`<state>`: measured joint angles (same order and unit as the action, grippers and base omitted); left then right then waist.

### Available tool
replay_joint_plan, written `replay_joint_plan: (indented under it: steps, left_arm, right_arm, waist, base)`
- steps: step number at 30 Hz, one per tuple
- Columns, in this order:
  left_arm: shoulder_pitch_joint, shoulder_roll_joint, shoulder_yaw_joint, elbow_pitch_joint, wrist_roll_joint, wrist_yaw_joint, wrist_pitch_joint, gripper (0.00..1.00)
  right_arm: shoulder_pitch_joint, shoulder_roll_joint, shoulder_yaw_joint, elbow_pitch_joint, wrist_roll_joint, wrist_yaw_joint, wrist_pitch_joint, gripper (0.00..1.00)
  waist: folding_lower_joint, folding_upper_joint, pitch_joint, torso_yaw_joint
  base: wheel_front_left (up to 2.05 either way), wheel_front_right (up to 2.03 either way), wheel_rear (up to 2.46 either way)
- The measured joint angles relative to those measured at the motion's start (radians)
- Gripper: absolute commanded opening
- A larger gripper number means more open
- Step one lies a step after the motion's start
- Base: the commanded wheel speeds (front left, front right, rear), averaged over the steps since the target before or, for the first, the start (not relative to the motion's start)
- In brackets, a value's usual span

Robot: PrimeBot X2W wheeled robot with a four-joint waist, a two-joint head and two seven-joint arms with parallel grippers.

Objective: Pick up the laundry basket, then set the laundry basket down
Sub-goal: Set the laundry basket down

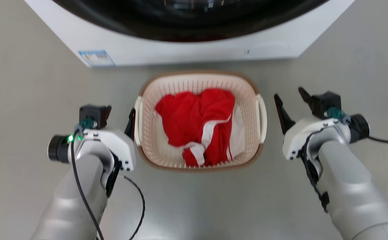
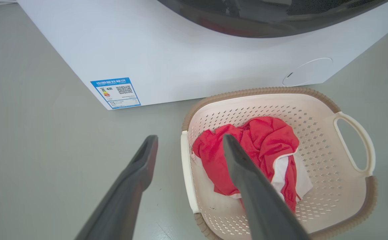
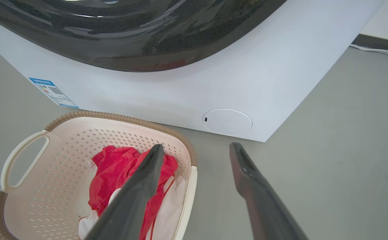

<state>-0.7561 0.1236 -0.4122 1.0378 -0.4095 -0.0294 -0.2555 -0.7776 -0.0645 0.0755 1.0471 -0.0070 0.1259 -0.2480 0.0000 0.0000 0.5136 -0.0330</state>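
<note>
The laundry basket (image 1: pixel 177 88), cream with a brown rim, sits on the floor in front of the washing machine. A red and white garment (image 1: pixel 194 120) lies in it. My left gripper (image 1: pixel 117 121) is open right beside the basket's left handle (image 1: pixel 138 120). In the left wrist view its fingers (image 2: pixel 147 160) stand either side of that handle (image 2: pixel 185 166), above it. My right gripper (image 1: pixel 289 96) is open a short way right of the right handle (image 1: pixel 262 116). In the right wrist view one finger (image 3: pixel 150 166) shows over the basket (image 3: pixel 60 173) and the other over the floor.
A white washing machine (image 1: pixel 187 50) with a dark glass door stands just behind the basket, with a blue label (image 1: pixel 95 58) at its lower left corner. Grey floor lies on both sides. A black cable (image 1: pixel 387 140) trails from my right wrist.
</note>
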Motion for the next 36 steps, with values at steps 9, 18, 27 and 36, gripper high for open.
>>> replay_joint_plan:
  steps: [9, 18, 27, 36]
  left_arm:
    - [0.142, 0.004, 0.061, -0.060, 0.017, 0.003, 0.000, 1.00]
    - [0.298, 0.013, 0.139, -0.134, 0.033, 0.013, 0.000, 1.00]
    - [0.431, 0.012, 0.205, -0.238, 0.050, 0.013, 0.000, 1.00]
    - [0.584, 0.013, 0.295, -0.393, 0.058, 0.013, 0.000, 1.00]
  right_arm:
    - [0.125, 0.003, 0.002, -0.088, -0.029, 0.000, 0.000, 1.00]
    - [0.263, 0.005, -0.009, -0.176, -0.051, 0.000, 0.000, 1.00]
    - [0.406, 0.008, -0.039, -0.291, -0.072, 0.000, 0.000, 1.00]
    - [0.537, 0.012, -0.069, -0.452, -0.090, 0.000, 0.000, 1.00]
  waist:
    - [0.0000, 0.0000, -0.183, -0.001]
    - [0.0000, 0.0000, -0.357, -0.002]
    - [0.0000, 0.0000, -0.469, 0.016]
    - [0.0000, 0.0000, -0.528, 0.021]
  base:
    - [0.00, 0.00, 0.00]
    - [0.00, 0.00, 0.00]
    - [0.00, 0.00, 0.00]
    - [0.00, 0.00, 0.00]
